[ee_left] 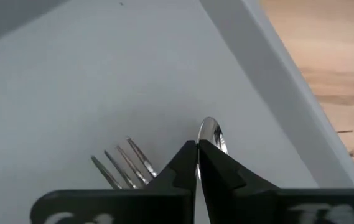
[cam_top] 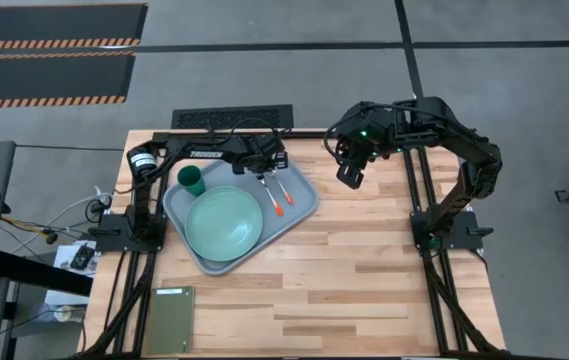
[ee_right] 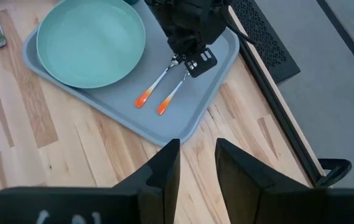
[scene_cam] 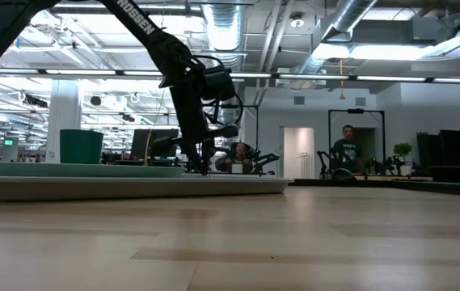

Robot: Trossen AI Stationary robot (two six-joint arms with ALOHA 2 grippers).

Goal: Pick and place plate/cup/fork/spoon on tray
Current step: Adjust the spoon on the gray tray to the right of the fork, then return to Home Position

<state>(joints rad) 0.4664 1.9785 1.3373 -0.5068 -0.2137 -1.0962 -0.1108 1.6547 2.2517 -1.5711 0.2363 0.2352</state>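
Note:
The grey-blue tray (cam_top: 301,212) lies at the table's far left. On it are the mint plate (cam_top: 224,222), the dark green cup (cam_top: 191,180), the fork (cam_top: 270,197) and the spoon (cam_top: 282,192), side by side with their orange ends toward the near right. My left gripper (cam_top: 267,172) is down at the tray, shut at the spoon's bowl end (ee_left: 211,132), with the fork's tines (ee_left: 124,163) beside it. My right gripper (cam_top: 350,178) is open and empty above the bare table to the right of the tray. My left gripper comes from above, pointing down, with its fingertips (ee_left: 186,152) closed at the spoon's bowl (ee_left: 212,138). The fingers hide the place of contact. The spoon lies tipped on its side on the tray, its orange end (ee_right: 162,107) down on the tray floor.
A dark olive flat rectangle (cam_top: 169,318) lies at the near left corner. A black grate (cam_top: 232,117) sits beyond the far edge. Bare wood (cam_top: 364,270) spreads to the right and near side of the tray. People stand in the room behind (scene_cam: 347,149).

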